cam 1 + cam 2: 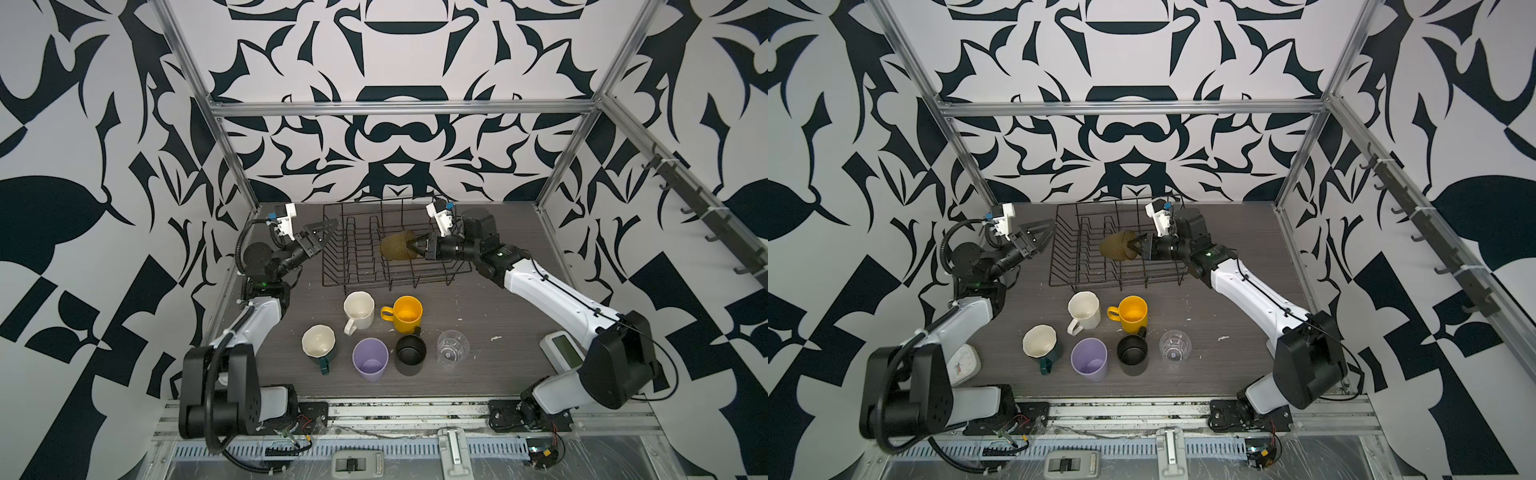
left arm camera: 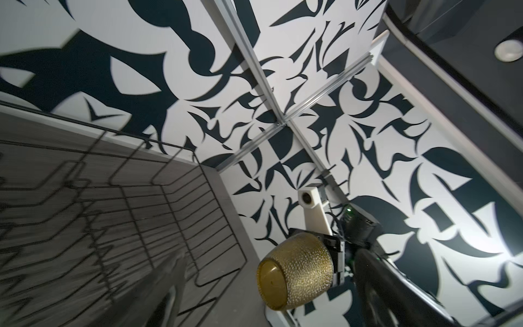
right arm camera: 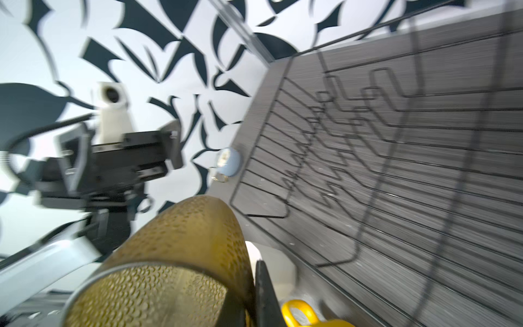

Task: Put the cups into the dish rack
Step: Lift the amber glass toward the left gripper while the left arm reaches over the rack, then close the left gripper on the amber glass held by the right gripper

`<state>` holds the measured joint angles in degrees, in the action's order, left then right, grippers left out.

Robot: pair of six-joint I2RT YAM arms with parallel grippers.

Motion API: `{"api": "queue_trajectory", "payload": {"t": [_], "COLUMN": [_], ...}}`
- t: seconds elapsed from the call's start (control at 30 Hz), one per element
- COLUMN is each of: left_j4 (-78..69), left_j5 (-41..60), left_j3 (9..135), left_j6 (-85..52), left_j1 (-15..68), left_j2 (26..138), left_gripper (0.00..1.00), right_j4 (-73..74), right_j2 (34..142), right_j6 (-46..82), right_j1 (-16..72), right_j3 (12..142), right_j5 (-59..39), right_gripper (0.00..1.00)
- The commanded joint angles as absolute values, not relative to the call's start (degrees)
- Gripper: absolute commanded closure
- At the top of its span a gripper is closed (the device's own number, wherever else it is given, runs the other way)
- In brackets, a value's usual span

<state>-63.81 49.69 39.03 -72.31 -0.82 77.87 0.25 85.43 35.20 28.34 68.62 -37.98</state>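
Right wrist view shows the amber tumbler (image 3: 175,254) sideways, pinched at its rim by the right gripper (image 1: 411,248), above the dish rack (image 1: 357,249). The left gripper (image 1: 330,235), beside the rack, gapes empty. I judge nothing is loaded yet; six cups (image 1: 370,361) wait well in front of both grippers, toward the near edge of the table.

Both top views are looking steeply down from high above the near edge of the table (image 1: 490,316), sharing nearly the whole scene around the dish rack (image 1: 353,257). The left wrist camera is looking from low beside the rack, across it, toward the amber tumbler (image 2: 297,271). The right wrist camera is riding close behind that tumbler and seemingly facing back across the rack, though its picture is blurred.
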Motion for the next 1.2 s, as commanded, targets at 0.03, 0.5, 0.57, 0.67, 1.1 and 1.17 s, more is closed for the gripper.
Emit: {"api": "queue_trajectory", "payload": {"t": [0.03,0.5,0.57,0.67,1.1,1.17], "left_j4": [-82.6,-82.6,-82.6,-82.6,-82.6,-82.6], "left_j5": [56.9,57.6,57.4,57.5,58.1,58.3], "left_j3": [41.4,43.0,42.8,42.7,41.7,41.7], "left_j6": [-83.4,-81.3,-81.1,-80.9,-80.0,-79.8], "left_j1": [1.8,8.1,8.2,8.3,9.5,9.8], "left_j2": [81.6,84.3,84.0,83.9,81.8,81.5], "left_gripper": [0.07,0.07,0.07,0.07,0.07,0.07], "right_j4": [12.1,15.1,14.9,14.8,14.9,15.0], "right_j2": [86.3,89.3,89.4,89.7,92.9,93.7], "right_j6": [41.3,43.0,42.9,42.9,43.2,43.4], "right_j1": [28.3,30.4,30.9,31.8,33.6,33.7], "right_j3": [71.4,75.2,75.5,76.0,79.3,79.8], "right_j5": [-46.3,-49.3,-49.2,-49.2,-48.9,-48.9], "right_gripper": [1.00,1.00,1.00,1.00,1.00,1.00]}}
